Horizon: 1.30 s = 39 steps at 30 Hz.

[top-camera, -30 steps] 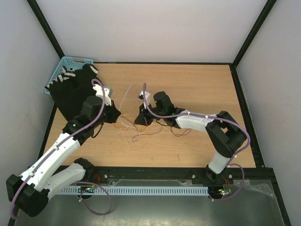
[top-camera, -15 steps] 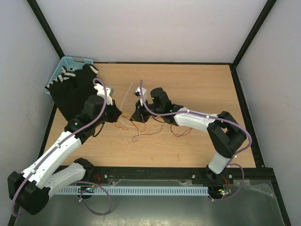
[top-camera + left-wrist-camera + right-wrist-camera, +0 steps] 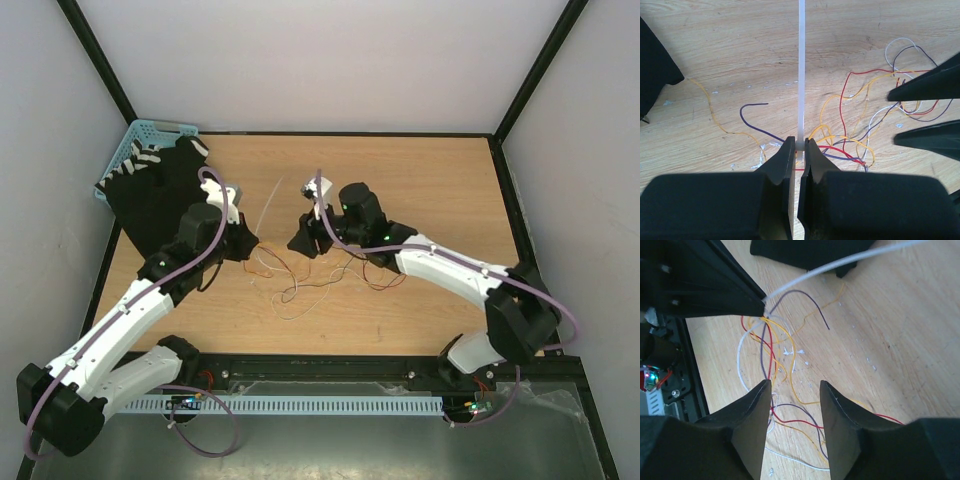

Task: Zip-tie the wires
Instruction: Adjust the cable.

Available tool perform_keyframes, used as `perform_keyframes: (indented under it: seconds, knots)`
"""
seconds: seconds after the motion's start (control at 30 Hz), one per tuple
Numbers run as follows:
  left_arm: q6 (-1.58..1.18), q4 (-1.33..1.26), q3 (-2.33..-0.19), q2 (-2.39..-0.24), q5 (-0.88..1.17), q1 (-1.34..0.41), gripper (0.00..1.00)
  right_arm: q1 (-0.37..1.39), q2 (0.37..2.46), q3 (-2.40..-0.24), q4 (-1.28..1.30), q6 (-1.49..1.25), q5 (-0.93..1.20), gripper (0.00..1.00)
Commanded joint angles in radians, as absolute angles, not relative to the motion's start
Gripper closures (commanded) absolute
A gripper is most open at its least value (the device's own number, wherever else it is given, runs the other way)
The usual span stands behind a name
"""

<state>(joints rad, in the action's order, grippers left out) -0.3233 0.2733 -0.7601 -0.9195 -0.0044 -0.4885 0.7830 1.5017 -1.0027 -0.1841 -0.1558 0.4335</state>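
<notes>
The left gripper has its two fingers pinched tight on one end of the zip tie, with no gap between pads and strip. From that grip the pale strip runs straight out ahead of the fingers, rising off the wooden table towards the back. The wires, thin red, orange, yellow, purple and white strands, are held up together at the clamped end and trail down from there to a loose tangle on the table; several loops pass right beside the left fingertips, though whether any strand touches the strip cannot be told. The right gripper faces the left one from the other side of the tangle, tilted down over the strands, its fingers spread wide and holding nothing; its tips sit near the left gripper's but apart from it and from the zip tie. In the overhead view a black cloth lies at the table's back left, partly over a light blue basket at the corner.
</notes>
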Motion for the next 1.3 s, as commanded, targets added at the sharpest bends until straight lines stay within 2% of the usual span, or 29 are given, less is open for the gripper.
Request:
perform_keyframes:
  seconds: [0.0,0.17,0.53,0.83,1.03,1.27]
  knots:
    - [-0.330,0.244,-0.749,-0.916,-0.012,-0.491,1.00,0.778,1.418,-0.981,-0.157,-0.136,0.442,0.46]
    - [-0.331,0.241,-0.747,-0.914,-0.011,-0.494,1.00,0.779,1.464,-1.006,-0.149,-0.177,0.570,0.46]
    - [-0.337,0.240,-0.749,-0.902,-0.005,-0.496,1.00,0.790,1.552,-1.016,-0.159,-0.210,0.569,0.48]
    - [-0.337,0.234,-0.744,-0.905,-0.003,-0.498,1.00,0.796,1.584,-1.029,-0.187,-0.246,0.633,0.67]
    - [-0.335,0.231,-0.740,-0.907,-0.007,-0.498,1.00,0.795,1.575,-1.038,-0.191,-0.249,0.627,0.98]
    - [-0.342,0.215,-0.714,-0.926,-0.014,-0.498,1.00,0.795,1.511,-1.061,-0.160,-0.235,0.568,1.00]
